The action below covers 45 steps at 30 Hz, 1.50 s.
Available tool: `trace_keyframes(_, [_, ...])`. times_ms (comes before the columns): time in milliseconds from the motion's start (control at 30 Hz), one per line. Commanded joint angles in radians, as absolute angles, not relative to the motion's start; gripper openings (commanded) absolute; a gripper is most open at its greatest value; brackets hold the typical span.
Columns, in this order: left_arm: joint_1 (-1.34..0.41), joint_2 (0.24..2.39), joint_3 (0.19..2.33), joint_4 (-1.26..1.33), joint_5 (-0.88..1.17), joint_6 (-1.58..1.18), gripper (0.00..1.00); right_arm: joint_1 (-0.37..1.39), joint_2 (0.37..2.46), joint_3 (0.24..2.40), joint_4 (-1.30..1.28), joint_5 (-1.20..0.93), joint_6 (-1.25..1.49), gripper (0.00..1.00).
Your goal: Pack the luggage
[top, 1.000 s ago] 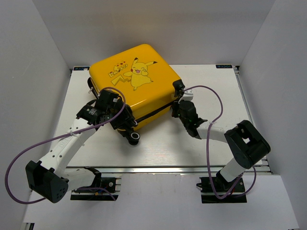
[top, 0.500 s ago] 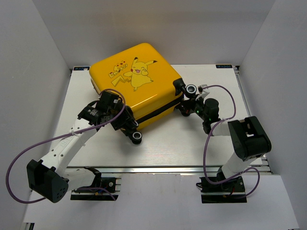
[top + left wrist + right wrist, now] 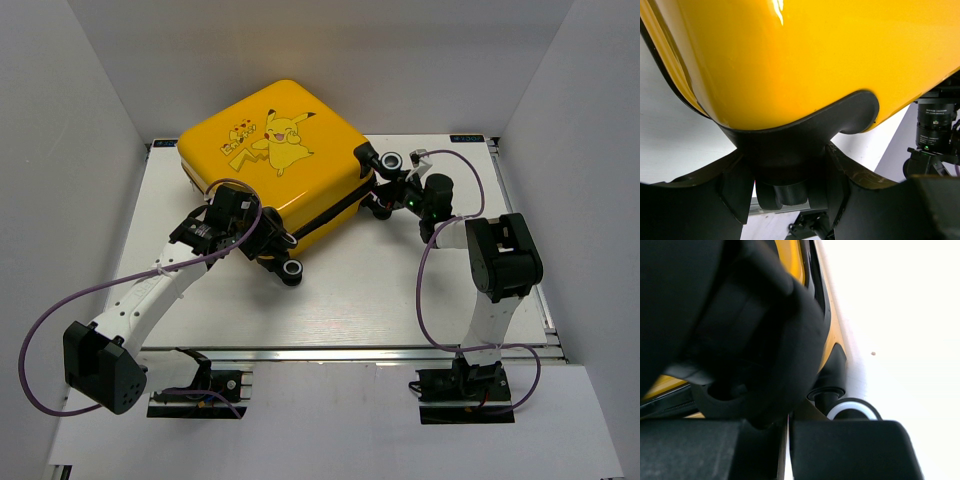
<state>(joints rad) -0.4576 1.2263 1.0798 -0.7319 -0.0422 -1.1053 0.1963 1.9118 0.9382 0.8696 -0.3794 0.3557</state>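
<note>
white table (image 3: 400, 300): pikachu suitcase (image 3: 270, 165) has swung away leftward. left gripper (image 3: 785, 187) clamps its corner wheel (image 3: 782, 194); right gripper (image 3: 382, 200), fingers pressed together empty, pushes alongside. repositioning, probably.

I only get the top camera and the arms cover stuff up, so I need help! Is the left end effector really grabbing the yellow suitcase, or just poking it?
Observer: Grabbing, it looks like. The left wrist view shows the left end effector with the luggage corner's black wheel mount between its fingers, both sides against it.
Operator: What about the right one?
Observer: The right end effector is shut, fingers together with nothing between them, close up to a blurred black part of the corner.
Operator: So it isn't holding that white-ringed wheel?
Observer: No. In the right wrist view the white-ringed wheel sits just past the shut fingers, not between them.
</note>
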Motion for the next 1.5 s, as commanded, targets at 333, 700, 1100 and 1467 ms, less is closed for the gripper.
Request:
trace_keyframes(333, [-0.402, 1.212, 1.032, -1.152, -0.287, -0.994, 0.00, -0.216, 1.927, 0.940, 0.959, -0.758, 0.118, 0.00])
trace_keyframes(700, [-0.402, 1.308, 1.071, -1.166, -0.316, -0.934, 0.00, -0.161, 2.032, 1.144, 1.088, -0.218, 0.121, 0.00])
trace_keyframes(1100, [-0.402, 1.256, 1.042, -1.232, -0.348, -1.012, 0.00, -0.014, 2.381, 1.729, 1.097, -0.434, 0.253, 0.00])
trace_keyframes(1467, [-0.423, 1.400, 1.423, -1.091, -0.174, -0.648, 0.98, 0.158, 1.800, 0.853, 1.318, -0.666, 0.103, 0.00])
